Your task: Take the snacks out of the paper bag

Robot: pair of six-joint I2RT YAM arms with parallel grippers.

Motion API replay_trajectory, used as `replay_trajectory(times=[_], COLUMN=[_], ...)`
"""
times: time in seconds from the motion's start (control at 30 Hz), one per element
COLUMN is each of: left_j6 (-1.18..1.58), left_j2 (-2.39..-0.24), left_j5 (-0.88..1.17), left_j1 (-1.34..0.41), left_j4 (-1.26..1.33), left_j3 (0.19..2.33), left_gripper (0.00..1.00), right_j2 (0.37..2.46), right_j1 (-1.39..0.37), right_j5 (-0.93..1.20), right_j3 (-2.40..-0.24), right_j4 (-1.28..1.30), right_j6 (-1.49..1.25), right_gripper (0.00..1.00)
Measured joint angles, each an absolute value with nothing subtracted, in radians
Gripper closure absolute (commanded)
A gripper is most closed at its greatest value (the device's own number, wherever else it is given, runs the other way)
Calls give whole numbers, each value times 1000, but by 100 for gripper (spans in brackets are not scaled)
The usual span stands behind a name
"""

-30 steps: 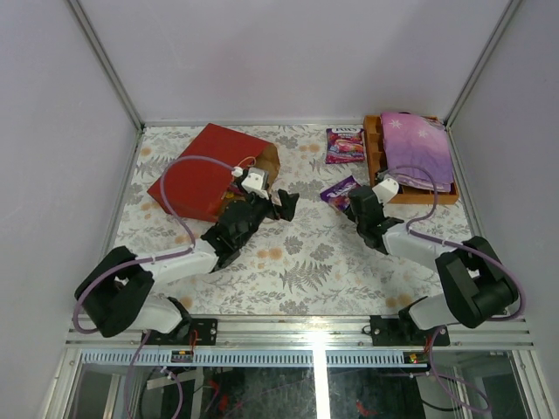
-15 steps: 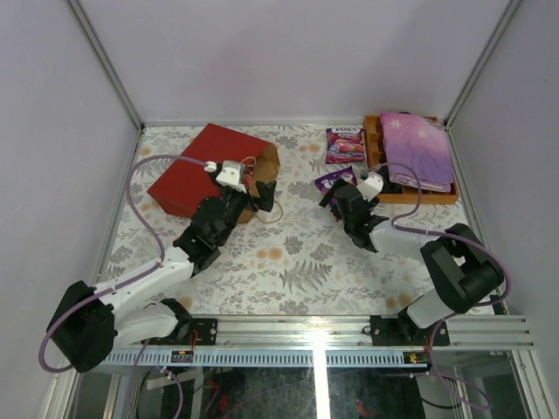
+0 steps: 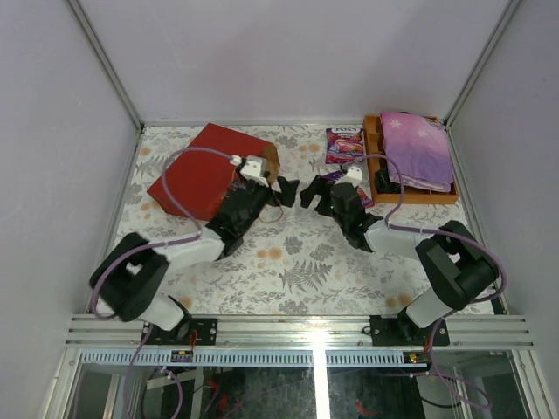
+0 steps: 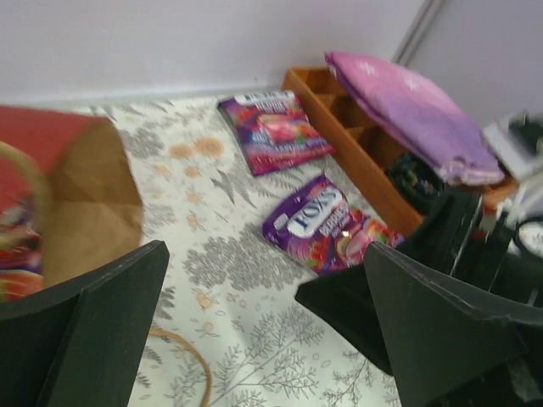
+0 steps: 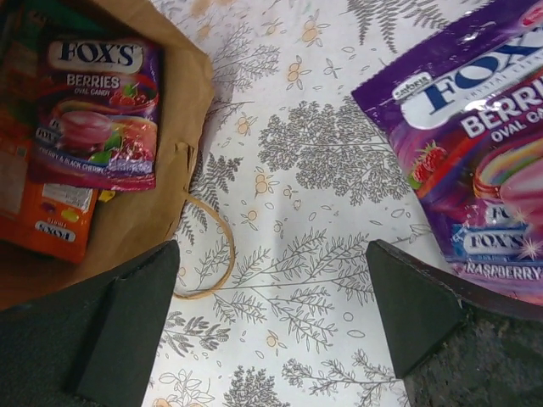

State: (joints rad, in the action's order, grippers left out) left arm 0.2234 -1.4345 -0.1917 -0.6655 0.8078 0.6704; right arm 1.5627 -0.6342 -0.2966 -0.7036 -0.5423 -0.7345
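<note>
Left gripper [image 3: 281, 190] and right gripper [image 3: 315, 193] gaped wide, empty, by the paper bag [image 3: 203, 171]; next, likely — a reach inside for the purple pouch [image 5: 97, 106].

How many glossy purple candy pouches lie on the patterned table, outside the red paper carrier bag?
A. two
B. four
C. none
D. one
A: the left wrist view shows one glossy purple candy pouch near the back wall and a second purple pouch beside the brown wooden tray, both lying flat outside the red paper carrier bag.
</note>
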Motion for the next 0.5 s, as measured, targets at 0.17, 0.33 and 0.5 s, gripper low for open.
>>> replay_trajectory(times=[0.17,0.33,0.5], left_j6=[201,173,162], left_j2=[-1676,-1861,-1968], left_j5=[-215,-244,-286], left_j1=[-740,-789,-825], left_j4=[953,1082,1234], left_j3=[705,820,855], left_gripper=[0,0,0], right_j2=[1591,1590,1590], right_j1=[-523,-443,-388], right_j5=[-118,-84,-46], right_j3=[-694,-642,-608], right_j4=[-598,-611,-616], right_j6=[-709,-672,-665], right_gripper=[1,1,1])
